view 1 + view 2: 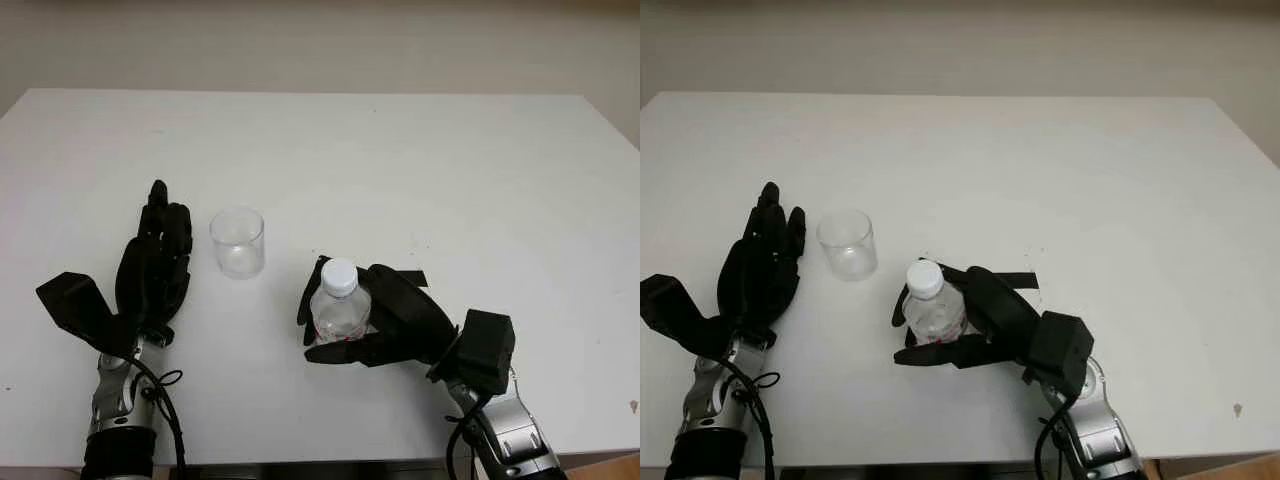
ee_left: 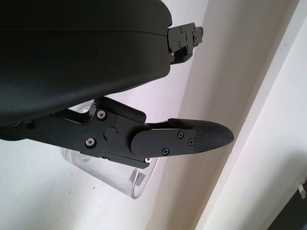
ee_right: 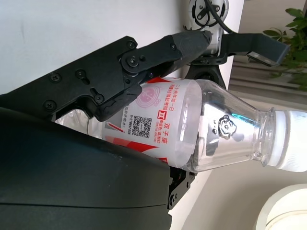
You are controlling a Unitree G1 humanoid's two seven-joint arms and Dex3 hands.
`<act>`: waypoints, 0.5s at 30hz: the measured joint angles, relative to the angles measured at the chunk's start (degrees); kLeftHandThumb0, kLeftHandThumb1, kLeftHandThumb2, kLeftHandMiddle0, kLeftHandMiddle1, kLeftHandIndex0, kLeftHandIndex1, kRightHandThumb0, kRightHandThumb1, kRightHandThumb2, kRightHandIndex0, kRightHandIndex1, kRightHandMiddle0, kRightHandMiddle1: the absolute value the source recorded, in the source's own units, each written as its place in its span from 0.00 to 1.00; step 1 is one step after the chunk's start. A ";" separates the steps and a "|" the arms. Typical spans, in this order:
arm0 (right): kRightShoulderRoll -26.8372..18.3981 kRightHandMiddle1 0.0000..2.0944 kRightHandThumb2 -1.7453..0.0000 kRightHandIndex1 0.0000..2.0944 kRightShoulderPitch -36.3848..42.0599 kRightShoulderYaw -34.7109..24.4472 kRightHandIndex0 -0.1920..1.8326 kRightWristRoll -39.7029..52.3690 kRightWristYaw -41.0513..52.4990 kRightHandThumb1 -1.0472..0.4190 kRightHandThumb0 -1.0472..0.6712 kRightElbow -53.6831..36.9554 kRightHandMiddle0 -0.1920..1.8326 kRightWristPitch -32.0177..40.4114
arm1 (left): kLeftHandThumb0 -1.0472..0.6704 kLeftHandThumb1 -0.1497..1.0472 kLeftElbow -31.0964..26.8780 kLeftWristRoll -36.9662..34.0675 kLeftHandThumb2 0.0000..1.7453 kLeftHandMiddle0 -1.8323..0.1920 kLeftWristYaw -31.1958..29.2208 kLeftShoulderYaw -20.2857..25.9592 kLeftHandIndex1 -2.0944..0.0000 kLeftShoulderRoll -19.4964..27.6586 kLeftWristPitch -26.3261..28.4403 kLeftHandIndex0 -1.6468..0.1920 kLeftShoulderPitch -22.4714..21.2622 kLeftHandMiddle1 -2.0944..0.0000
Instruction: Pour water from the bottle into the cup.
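Head view: lower centre, the right hand (image 1: 375, 318) grips the capped bottle (image 1: 339, 303); the cup (image 1: 238, 242) stands left of it on the table (image 1: 450, 180), the open left hand (image 1: 155, 268) beside.

Right wrist view: fingers (image 3: 144, 60) clasp the bottle's red-and-white label (image 3: 158, 120), printed with Chinese characters and a QR code.

Left wrist view: the cup sits just behind a finger (image 2: 182, 140).

- Even, soft indoor light falls across the white table (image 1: 420, 180), which reads bright and nearly flat, with no hard glare.
- Shadows are faint: a thin dark rim under the right hand (image 1: 375, 315) and the left hand (image 1: 155, 265).
- The clear cup (image 1: 238, 242) shows pale highlights on its rim; the bottle (image 3: 206, 132) carries small bright glints on its shoulder.
- In the wrist views the black hand shells close to the lens go dark and soft, while the bottle's label stays sharp.
- The far wall is dimmer than the tabletop.
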 measured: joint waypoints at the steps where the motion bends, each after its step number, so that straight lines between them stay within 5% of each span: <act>1: 0.14 1.00 0.76 1.00 0.17 0.06 1.00 -0.08 -0.43 0.00 0.34 -0.08 0.80 -0.04 | 0.20 1.00 0.00 0.06 0.23 0.98 0.03 0.00 0.97 0.00 -0.01 0.98 0.00 0.97; 10: 3.79 1.00 0.73 1.00 1.36 -0.87 1.00 0.05 -7.02 0.00 0.37 1.33 0.91 -0.37 | 0.20 1.00 0.00 0.30 0.22 0.97 0.07 -0.02 0.97 0.00 -0.01 0.98 0.00 0.97; 15: 5.69 1.00 0.72 1.00 -8.22 -5.15 1.00 -3.25 -16.34 0.00 0.39 9.87 0.94 -1.02 | 0.20 1.00 0.00 0.51 0.24 0.97 0.35 -0.16 0.97 -0.04 0.00 0.98 0.00 0.97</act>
